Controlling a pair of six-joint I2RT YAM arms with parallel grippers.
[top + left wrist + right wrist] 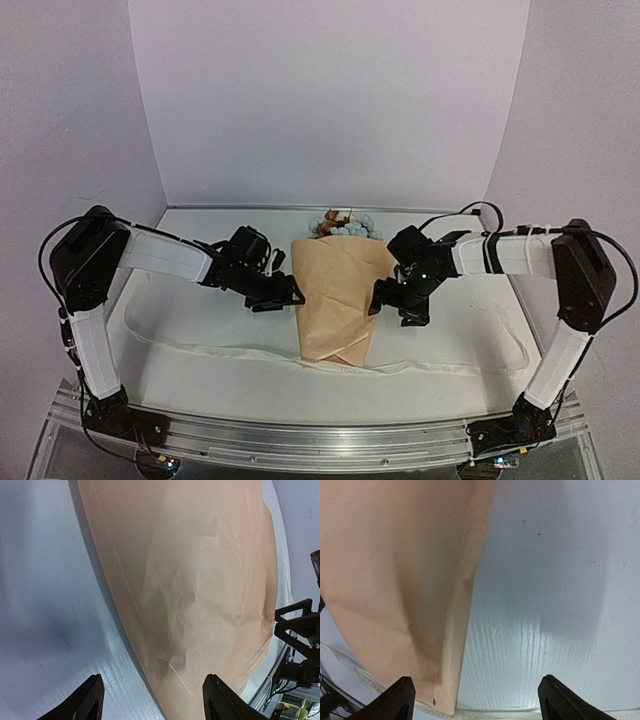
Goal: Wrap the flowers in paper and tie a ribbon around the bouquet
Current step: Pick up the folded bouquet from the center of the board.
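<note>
Nearest, the ribbon [215, 352] lies slack across the desk [200, 310], passing the narrow folded tip of the bouquet [338, 295]. Beyond it, the paper [200, 580] forms a cone lying flat in the middle of the desk, wide end pointing away. The left claw [156, 700] sits low at the cone's left edge, fingers spread wide above the paper, gripping nothing. The right claw [479, 700] is at the right edge, also wide open and empty, with mostly bare desk between its fingers. Farthest back, the flowers [345, 228] poke out of the cone's mouth.
</note>
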